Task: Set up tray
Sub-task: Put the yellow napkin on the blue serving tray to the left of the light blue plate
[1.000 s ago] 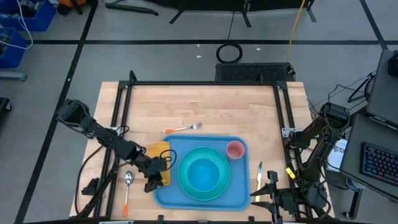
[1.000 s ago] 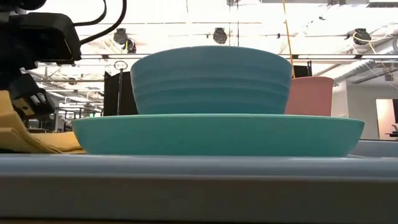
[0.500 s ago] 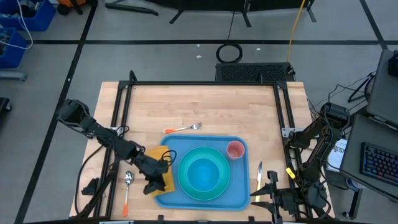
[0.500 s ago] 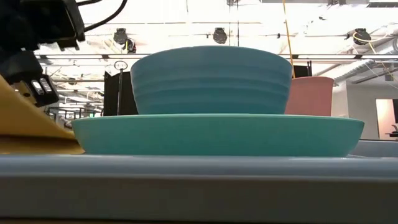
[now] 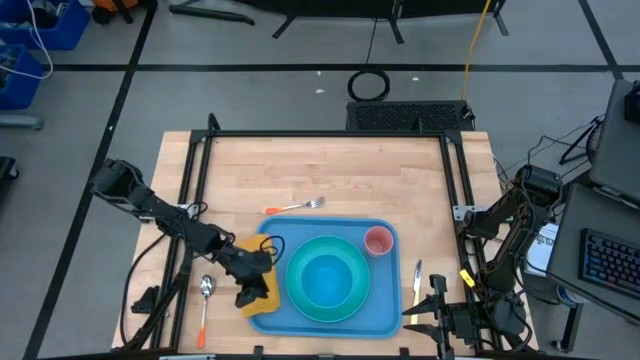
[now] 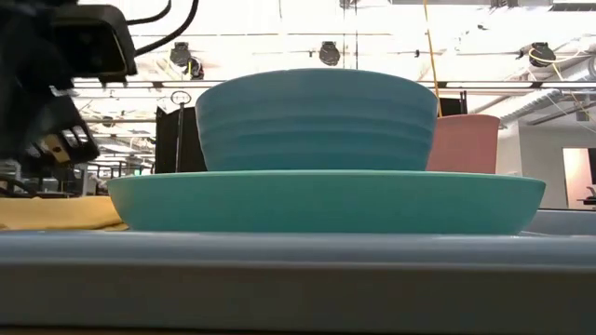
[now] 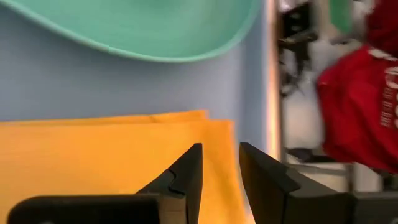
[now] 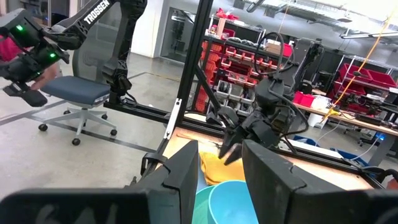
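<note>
Left gripper [image 5: 250, 291] hovers over the yellow napkin [image 5: 262, 296], fingers parted by a narrow gap, holding nothing. The napkin lies directly beneath it on the left end of the tray [image 5: 382, 318], just beside the plate [image 5: 352, 303]. The tray's long axis runs left-right. Right gripper [image 5: 437, 318] is parked off the tray's right edge, narrowly open; the left arm is nearer.
</note>
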Motion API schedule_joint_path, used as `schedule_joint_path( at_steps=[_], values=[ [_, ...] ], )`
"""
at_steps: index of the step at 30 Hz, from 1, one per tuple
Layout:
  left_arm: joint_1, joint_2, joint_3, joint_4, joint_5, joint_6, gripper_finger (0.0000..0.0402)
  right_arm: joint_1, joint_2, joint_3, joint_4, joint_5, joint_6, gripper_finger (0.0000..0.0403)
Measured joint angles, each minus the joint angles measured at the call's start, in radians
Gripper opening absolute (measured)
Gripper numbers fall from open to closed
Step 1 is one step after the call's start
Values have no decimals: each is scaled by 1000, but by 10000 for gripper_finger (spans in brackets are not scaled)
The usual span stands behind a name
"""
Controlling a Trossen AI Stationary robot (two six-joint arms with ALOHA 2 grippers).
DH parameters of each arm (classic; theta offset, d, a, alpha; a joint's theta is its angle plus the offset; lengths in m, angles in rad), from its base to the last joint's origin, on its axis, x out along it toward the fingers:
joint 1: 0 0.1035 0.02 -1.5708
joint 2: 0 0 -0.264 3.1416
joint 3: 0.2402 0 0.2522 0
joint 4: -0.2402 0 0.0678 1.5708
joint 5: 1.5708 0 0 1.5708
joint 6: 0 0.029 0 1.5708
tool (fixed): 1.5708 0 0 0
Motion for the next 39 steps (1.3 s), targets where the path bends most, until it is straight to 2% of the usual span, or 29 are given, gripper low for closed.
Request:
schedule_joint_path(
  at_steps=[5,9,12,15,22,39],
  values=[
    [0,0,0,-158,-178,48,101,0,0,0,0,0,-2,114],
    [-1,0,0,-232,-217,64,53,0,0,0,0,0,-3,114],
    [-4,0,0,-195,-217,90,10,-4,0,0,-1,1,-7,114],
    [-4,0,0,-179,-208,97,10,-13,0,0,-12,1,-1,114],
    [-3,0,3,-313,-216,31,3,-33,0,0,-72,-1,69,114],
    [66,0,0,-284,-180,120,5,-36,0,0,-74,-1,71,114]
  ],
)
